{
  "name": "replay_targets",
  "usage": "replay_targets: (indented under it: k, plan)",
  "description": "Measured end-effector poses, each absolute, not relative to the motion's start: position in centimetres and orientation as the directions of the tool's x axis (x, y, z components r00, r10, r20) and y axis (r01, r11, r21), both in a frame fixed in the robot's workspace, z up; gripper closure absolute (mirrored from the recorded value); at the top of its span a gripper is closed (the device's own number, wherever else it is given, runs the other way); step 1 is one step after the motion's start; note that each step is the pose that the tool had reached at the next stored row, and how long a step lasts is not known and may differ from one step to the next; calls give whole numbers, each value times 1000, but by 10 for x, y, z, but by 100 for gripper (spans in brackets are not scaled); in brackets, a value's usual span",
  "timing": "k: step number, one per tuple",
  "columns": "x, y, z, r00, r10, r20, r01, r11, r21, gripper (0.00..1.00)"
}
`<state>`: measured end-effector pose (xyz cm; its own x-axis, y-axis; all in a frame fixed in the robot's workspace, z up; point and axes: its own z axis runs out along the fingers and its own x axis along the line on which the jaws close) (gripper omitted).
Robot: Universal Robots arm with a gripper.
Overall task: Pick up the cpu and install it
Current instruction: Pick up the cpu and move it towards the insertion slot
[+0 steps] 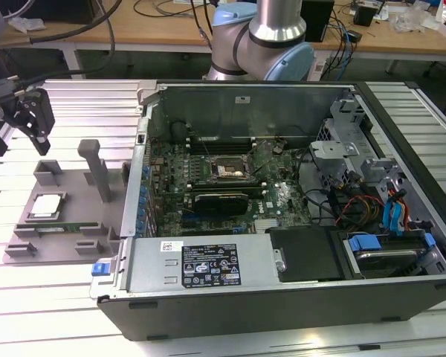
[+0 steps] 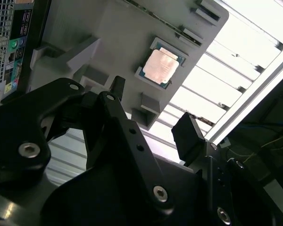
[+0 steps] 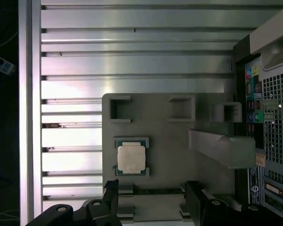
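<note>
The gripper [image 1: 21, 135] hangs over the slatted metal table [image 1: 82, 104] at the exterior view's left, its black fingers spread wide with nothing between them. The cpu [image 1: 46, 206] lies flat in its recess on the grey holder [image 1: 78, 195], beside the open computer case [image 1: 282, 286], lower than the gripper and apart from it. In both wrist views the cpu [image 3: 130, 157] [image 2: 161, 63] shows just past the parted fingertips [image 3: 111, 187], untouched
</note>
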<state>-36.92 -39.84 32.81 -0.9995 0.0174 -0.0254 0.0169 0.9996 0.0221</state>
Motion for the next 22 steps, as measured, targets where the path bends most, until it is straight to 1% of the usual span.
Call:
replay_targets:
  k: [22]
  plan:
    - [-369, -398, 303, -1000, 17, -25, 17, 1000, 22, 32]
